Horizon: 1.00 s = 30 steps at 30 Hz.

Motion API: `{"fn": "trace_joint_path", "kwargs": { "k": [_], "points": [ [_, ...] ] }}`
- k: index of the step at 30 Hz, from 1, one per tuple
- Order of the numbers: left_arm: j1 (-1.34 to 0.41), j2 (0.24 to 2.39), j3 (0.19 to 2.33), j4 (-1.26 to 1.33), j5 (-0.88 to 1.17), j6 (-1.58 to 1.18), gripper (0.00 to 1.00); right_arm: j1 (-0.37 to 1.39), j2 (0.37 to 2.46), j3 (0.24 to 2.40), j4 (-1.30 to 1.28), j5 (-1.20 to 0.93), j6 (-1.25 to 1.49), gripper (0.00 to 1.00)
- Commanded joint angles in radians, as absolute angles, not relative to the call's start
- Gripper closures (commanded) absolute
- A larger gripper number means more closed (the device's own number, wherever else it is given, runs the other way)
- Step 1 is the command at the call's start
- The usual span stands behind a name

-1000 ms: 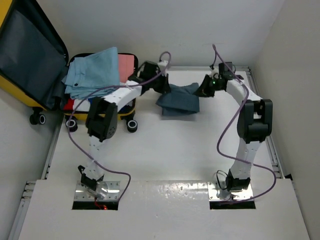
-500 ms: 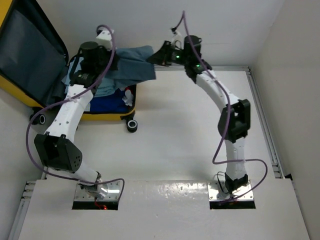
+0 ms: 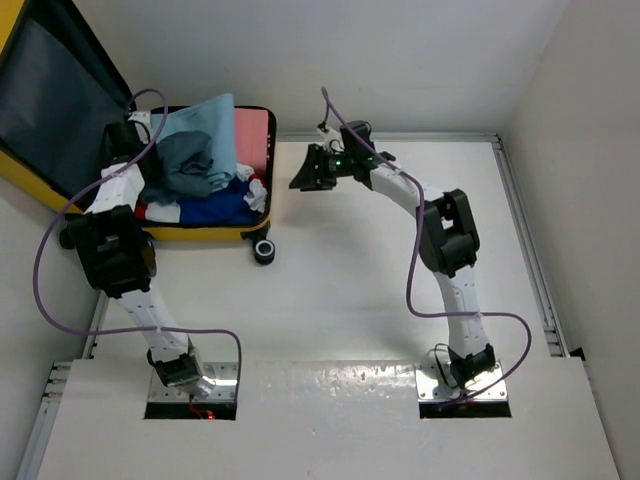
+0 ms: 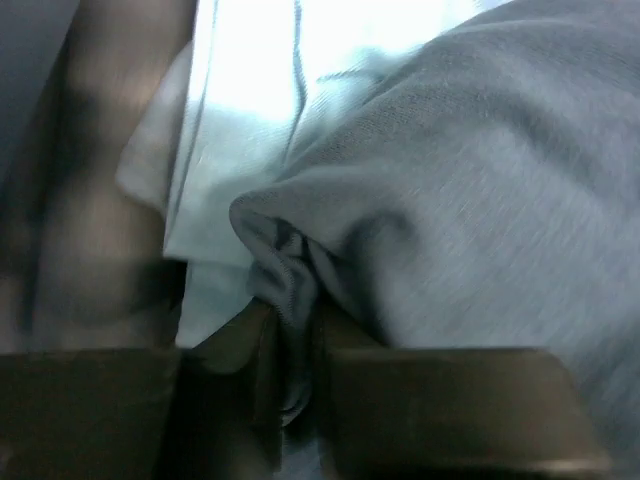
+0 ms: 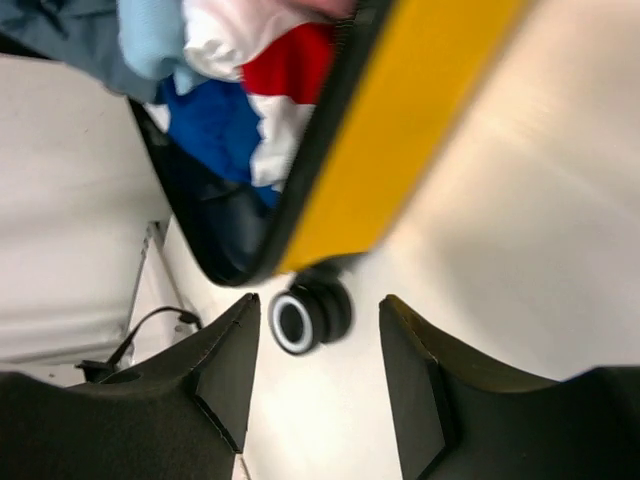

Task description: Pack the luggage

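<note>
The luggage (image 3: 205, 233) lies open at the far left: yellow shell, black wheels, its dark-lined lid (image 3: 55, 110) leaning back. A bunched grey-blue garment (image 3: 190, 165) rests on top of the clothes inside it. My left gripper (image 3: 138, 152) is at the case's left side. In the left wrist view its jaws (image 4: 290, 330) pinch a fold of that grey garment (image 4: 470, 180), with pale blue cloth (image 4: 240, 120) behind. My right gripper (image 3: 302, 175) hovers just right of the case, open and empty. Beyond its tips (image 5: 318, 302) lie a wheel (image 5: 305, 318) and the yellow shell (image 5: 400, 130).
Light blue, pink (image 3: 252, 130), blue, red and white clothes fill the case. Another wheel (image 3: 264, 251) sticks out at its near right corner. White walls close in behind and at both sides. A raised rail (image 3: 520, 220) runs along the table's right edge.
The grey-blue garment, carried by both grippers from the table toward the case, now lies in it. My right gripper has let go and opened. My left arm has swung left across the case.
</note>
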<state>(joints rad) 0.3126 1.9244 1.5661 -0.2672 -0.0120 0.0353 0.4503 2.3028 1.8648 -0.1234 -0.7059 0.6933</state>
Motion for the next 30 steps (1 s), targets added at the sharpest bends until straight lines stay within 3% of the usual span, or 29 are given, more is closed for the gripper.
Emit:
{"fn": "trace_joint_path", "kwargs": {
  "k": [1,3,4,7,12,17,22,30],
  "points": [
    [0.227,1.916,1.594,-0.284,0.074,0.116,0.64,0.390,2.143,1.833,-0.133,-0.683,0.621,0.49],
    [0.184,1.889,1.582,-0.284,0.061,0.127,0.44,0.376,2.123,1.807,-0.155,-0.670,0.598,0.49],
    [0.175,1.873,1.582,-0.284,0.061,0.136,0.28,0.373,2.115,1.804,-0.159,-0.669,0.591,0.49],
    [0.152,1.775,1.626,-0.235,0.008,0.137,0.17,0.348,2.085,1.784,-0.182,-0.661,0.561,0.49],
    [0.130,1.688,1.880,-0.222,-0.069,0.137,0.17,0.304,2.037,1.740,-0.201,-0.658,0.551,0.48],
    [0.109,1.700,2.132,-0.213,-0.322,0.283,0.17,0.282,2.025,1.733,-0.212,-0.661,0.548,0.48],
    [0.145,1.793,2.218,-0.204,-0.552,0.595,0.17,0.278,2.025,1.735,-0.193,-0.658,0.557,0.48],
    [0.270,1.897,2.302,-0.137,-0.617,0.784,0.17,0.279,2.026,1.738,-0.192,-0.658,0.561,0.48]
  ]
}}
